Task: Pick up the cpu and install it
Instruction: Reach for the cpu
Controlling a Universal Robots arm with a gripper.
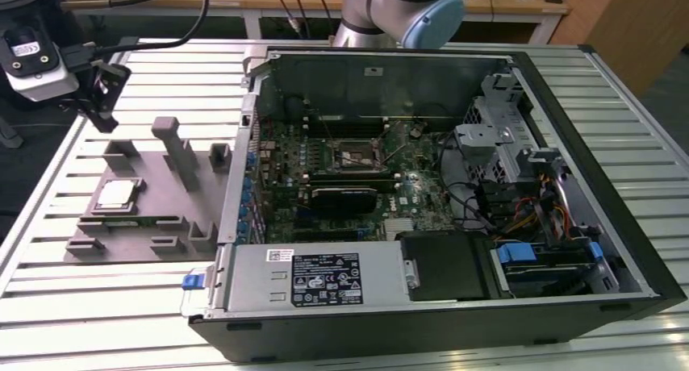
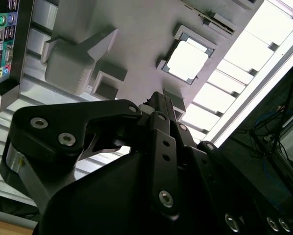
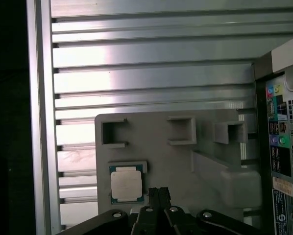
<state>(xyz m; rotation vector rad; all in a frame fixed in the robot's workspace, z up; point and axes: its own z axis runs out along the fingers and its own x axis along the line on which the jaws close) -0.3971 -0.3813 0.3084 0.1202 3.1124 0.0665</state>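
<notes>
The cpu (image 1: 116, 195), a small silvery square chip, lies flat in a recess of the grey plastic tray (image 1: 161, 218), at the exterior view's left of the open computer case. Both wrist views look down on the cpu (image 2: 187, 60) (image 3: 127, 186) in its pocket. My gripper (image 1: 105, 119) hangs above the tray, near the cpu. Its black fingers (image 2: 158, 104) (image 3: 159, 194) are pressed together, shut, with nothing between them. The dark metal-framed socket (image 1: 356, 155) sits in the middle of the motherboard inside the case.
The black computer case (image 1: 635, 226) lies open on a slatted aluminium table (image 1: 64, 306). It holds a power supply (image 1: 312, 278), a drive cage (image 1: 495, 145) and cables. Upright posts (image 1: 173, 149) rise from the tray beside the cpu. The arm's base (image 1: 404, 12) stands behind the case.
</notes>
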